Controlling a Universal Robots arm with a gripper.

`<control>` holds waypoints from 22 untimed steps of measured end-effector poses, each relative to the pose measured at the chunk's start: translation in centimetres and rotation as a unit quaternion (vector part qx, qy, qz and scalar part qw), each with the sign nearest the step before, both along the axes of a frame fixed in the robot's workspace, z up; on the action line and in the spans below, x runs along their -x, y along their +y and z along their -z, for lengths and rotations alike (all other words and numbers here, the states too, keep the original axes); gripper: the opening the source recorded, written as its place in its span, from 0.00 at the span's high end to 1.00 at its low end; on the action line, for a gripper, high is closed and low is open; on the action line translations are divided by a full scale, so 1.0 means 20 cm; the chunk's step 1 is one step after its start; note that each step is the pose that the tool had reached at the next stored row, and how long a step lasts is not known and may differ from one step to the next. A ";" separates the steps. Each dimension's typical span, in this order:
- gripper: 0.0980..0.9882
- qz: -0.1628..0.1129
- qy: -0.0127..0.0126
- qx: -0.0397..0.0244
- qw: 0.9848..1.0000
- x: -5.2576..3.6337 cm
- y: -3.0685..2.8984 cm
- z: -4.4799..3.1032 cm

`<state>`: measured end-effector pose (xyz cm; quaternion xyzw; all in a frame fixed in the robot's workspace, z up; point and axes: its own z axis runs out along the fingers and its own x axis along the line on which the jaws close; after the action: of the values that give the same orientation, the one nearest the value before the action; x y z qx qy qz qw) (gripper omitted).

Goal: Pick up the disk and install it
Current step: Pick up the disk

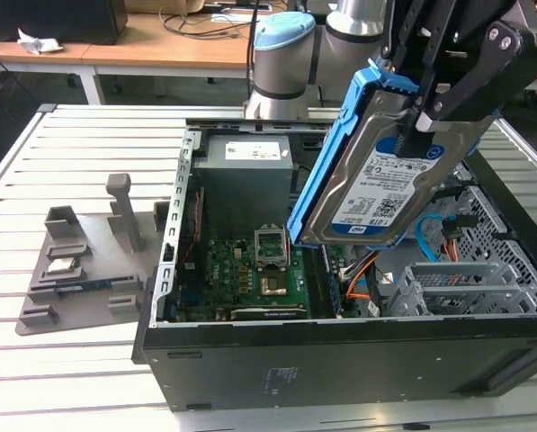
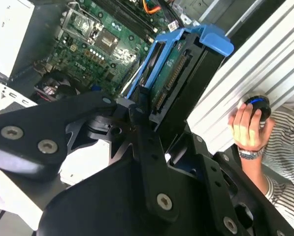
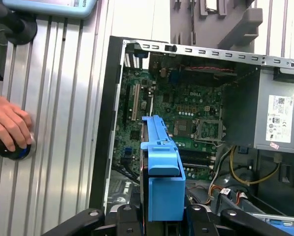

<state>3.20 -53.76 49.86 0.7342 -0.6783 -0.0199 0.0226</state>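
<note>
In the exterior view, a black metal computer case lies open on a white slatted metal table. The case holds a green motherboard toward the exterior view's left and a grey box-shaped power supply at the far end. Orange cables run through the middle, and a grey perforated metal drive cage sits toward the exterior view's right. The flat rectangular silver metal disk, framed by a bright blue plastic bracket, hangs tilted above the open case with its label facing the camera. The black pincer is clamped on the disk's upper end, reaching in from the exterior view's upper right. On the table to the exterior view's left of the case sits a grey plastic fixture with a small square silver chip in it.

The second wrist view shows the disk edge-on, gripped between the pincer's black fingers. Its green circuit-board underside is exposed and the motherboard lies beyond it. At the table's edge, a person's hand rests on a round black-and-blue knob.

In the first wrist view, the disk stands over the case's interior, above the motherboard's near part. The power supply is well apart from it. The hand covers the knob on the slatted table, outside the case wall.
</note>
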 end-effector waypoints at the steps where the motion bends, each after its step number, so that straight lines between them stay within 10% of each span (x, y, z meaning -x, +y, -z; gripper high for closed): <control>1: 0.70 0.006 0.000 0.000 1.000 0.000 0.000 0.001; 11: 0.70 0.035 0.000 0.002 0.999 -0.015 0.000 0.005; 22: 0.70 0.035 0.001 0.002 0.999 -0.267 0.000 0.005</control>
<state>8.55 -53.76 49.77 0.7100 -0.7034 -0.0199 0.0246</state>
